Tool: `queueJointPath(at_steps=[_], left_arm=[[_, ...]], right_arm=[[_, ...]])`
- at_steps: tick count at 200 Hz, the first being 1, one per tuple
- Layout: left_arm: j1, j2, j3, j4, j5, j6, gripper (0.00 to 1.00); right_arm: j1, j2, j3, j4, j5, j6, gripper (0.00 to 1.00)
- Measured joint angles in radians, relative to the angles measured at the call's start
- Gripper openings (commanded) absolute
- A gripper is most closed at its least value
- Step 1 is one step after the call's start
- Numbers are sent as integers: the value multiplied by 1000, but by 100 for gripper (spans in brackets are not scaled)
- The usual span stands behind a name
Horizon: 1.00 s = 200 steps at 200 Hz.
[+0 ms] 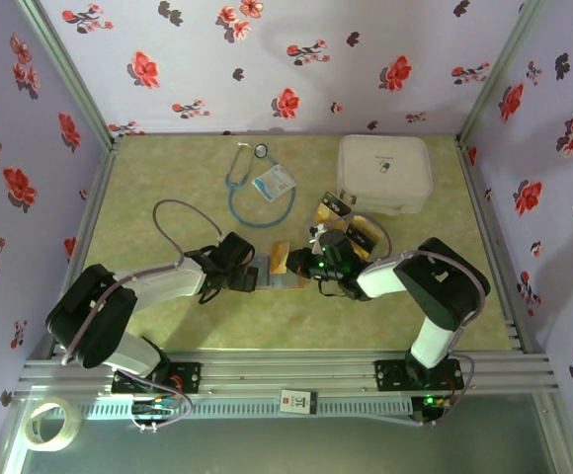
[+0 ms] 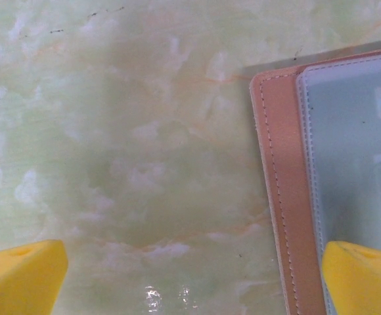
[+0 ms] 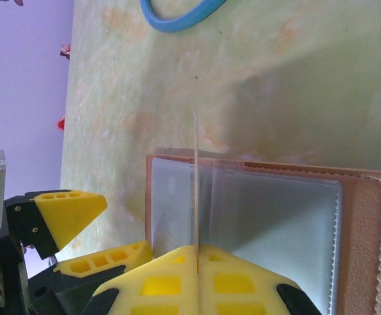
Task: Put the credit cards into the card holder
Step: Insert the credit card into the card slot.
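- Right wrist view: the right gripper (image 3: 197,252) is seen pressed together, with a credit card (image 3: 195,177) pinched edge-on between its yellow fingertips.
- The card is held upright, running from the fingertips toward 12 o'clock.
- The card holder (image 3: 276,216) is laid open under the card, with its clear pockets facing up and its tan border at 3 o'clock.
- Whether the card's far edge touches a pocket cannot be told.
- In the left wrist view, the left gripper (image 2: 190,279) is spread wide, with nothing between its fingertips.
- Its 5 o'clock fingertip is placed over the holder's edge.
- In the top view, the holder is found between the two grippers near the middle of the table (image 1: 168,178).
- Loose credit cards (image 1: 332,208) are seen at 1 o'clock of the right gripper, with a white case (image 1: 385,173) beyond them.
- A stethoscope (image 1: 257,197) is seen at 11 o'clock.
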Motion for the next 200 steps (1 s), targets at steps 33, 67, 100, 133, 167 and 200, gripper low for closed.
queueJointPath(at_steps=[33, 67, 100, 133, 167, 200], left_arm=[[0, -2, -3, 0, 0, -2, 100], [0, -4, -5, 0, 0, -4, 100], [0, -4, -5, 0, 0, -4, 100], [0, -4, -6, 0, 0, -4, 100], [-1, -5, -6, 0, 0, -7, 100], [-1, -5, -6, 0, 0, -8, 100]], right_arm=[[1, 24, -6, 43, 0, 12, 0], [3, 36, -14, 71, 0, 24, 0], [9, 39, -17, 85, 0, 26, 0], [17, 55, -20, 103, -7, 28, 0], [23, 76, -31, 141, -14, 50, 0], [24, 83, -50, 167, -16, 55, 0]])
